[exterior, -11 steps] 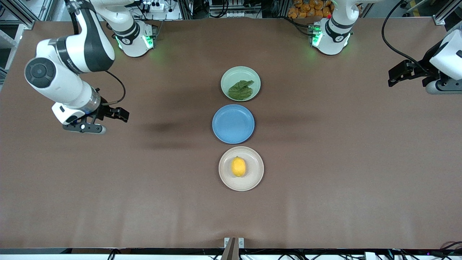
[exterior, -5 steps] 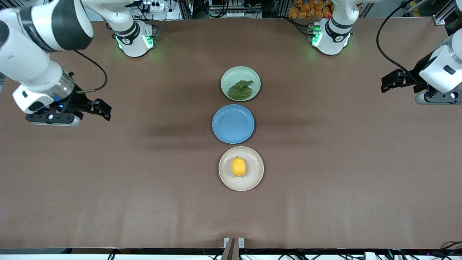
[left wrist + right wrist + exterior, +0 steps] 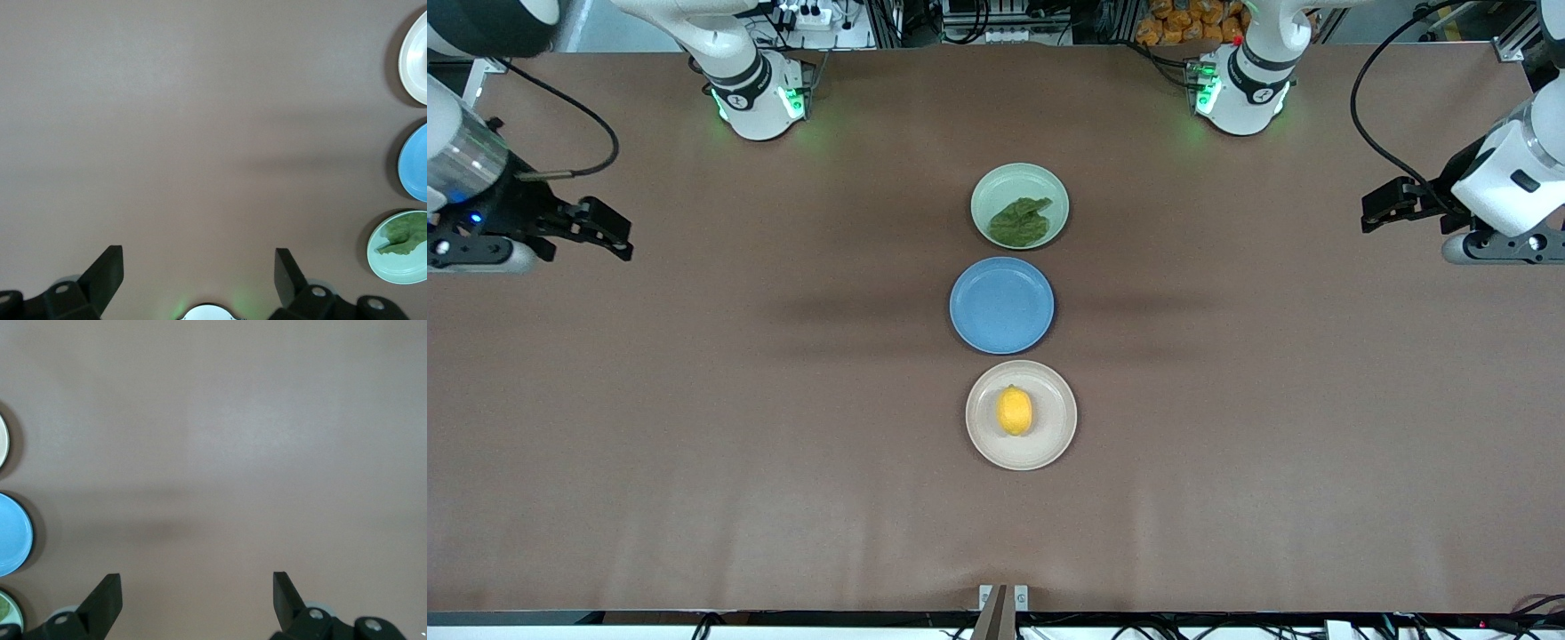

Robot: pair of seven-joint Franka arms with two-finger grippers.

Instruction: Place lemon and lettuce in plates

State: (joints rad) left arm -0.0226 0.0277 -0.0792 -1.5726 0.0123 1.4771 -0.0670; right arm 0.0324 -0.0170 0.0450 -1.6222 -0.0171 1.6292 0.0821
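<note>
The lemon (image 3: 1014, 412) lies in the beige-pink plate (image 3: 1054, 436), the plate nearest the front camera. The lettuce (image 3: 1021, 222) lies in the pale mint green plate (image 3: 987, 191), the plate nearest the robots' bases; both show in the left wrist view, lettuce (image 3: 402, 235) in plate (image 3: 393, 263). My left gripper (image 3: 1376, 205) is open and empty, up over bare table at the left arm's end (image 3: 199, 263). My right gripper (image 3: 609, 233) is open and empty, up over bare table at the right arm's end (image 3: 197, 587).
An empty blue plate (image 3: 1001, 305) sits between the two plates in a row at the table's middle; it also shows in the left wrist view (image 3: 415, 163) and the right wrist view (image 3: 12, 533). Brown table (image 3: 1272, 400) spreads on both sides.
My right gripper has drawn back from the table's middle toward the right arm's end. My left gripper has shifted slightly. The lemon, lettuce and plates have not moved.
</note>
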